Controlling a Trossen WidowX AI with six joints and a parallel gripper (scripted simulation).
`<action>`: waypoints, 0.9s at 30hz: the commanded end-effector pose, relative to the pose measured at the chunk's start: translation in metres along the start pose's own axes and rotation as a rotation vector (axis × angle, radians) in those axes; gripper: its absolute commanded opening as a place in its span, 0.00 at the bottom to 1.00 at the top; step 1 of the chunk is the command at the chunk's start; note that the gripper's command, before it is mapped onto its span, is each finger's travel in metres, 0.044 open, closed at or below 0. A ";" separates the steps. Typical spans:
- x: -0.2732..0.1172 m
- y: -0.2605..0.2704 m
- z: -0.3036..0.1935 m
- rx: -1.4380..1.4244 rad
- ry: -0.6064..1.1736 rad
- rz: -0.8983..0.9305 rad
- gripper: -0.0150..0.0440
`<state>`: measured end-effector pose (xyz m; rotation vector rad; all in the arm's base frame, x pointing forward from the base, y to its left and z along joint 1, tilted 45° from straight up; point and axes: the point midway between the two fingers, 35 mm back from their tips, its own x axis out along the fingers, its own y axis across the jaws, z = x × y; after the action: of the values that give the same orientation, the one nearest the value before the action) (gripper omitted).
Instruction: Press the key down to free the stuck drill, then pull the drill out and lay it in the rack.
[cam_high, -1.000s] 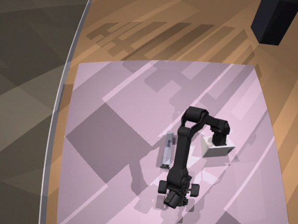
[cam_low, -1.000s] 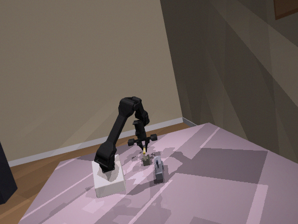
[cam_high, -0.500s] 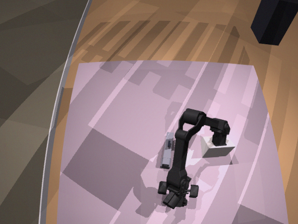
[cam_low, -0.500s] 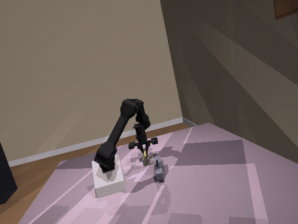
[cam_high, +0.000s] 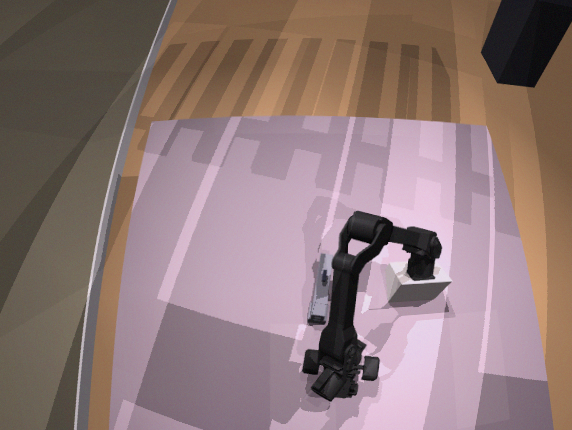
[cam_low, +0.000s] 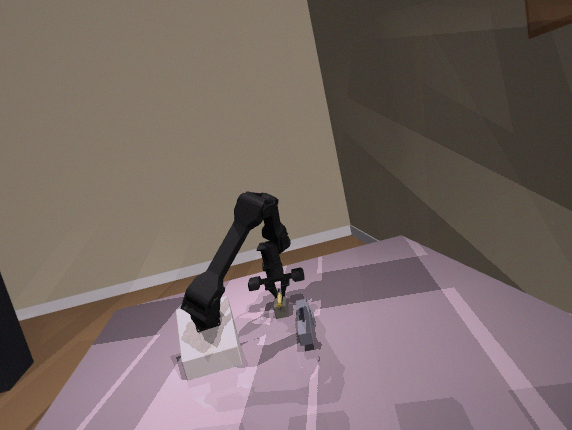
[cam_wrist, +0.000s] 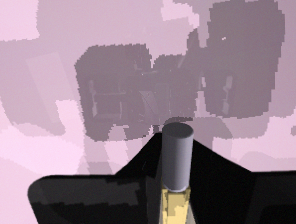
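My gripper is shut on the drill, which has a grey cylindrical end and a yellow part. In the wrist view the grey end sticks out past the black fingers. A small olive-grey block, apparently the drill's holder, stands just below the drill in the exterior view; whether they touch I cannot tell. The long blue-grey rack lies beside the gripper, apart from the drill, with a small black part on top. The fingertips are hidden in the top view.
The white box-shaped base bears the arm. The pink table top carries broad shadows, and the arm's shadow falls around the rack. A dark block stands beyond the table.
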<state>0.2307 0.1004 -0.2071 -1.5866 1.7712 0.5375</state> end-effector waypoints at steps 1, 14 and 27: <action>0.007 0.000 -0.001 -0.002 0.005 0.002 0.25; 0.001 0.000 0.000 0.000 0.000 0.000 0.83; -0.036 0.002 -0.001 -0.003 0.003 0.003 1.00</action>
<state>0.2287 0.1147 -0.1896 -1.5933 1.7818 0.5407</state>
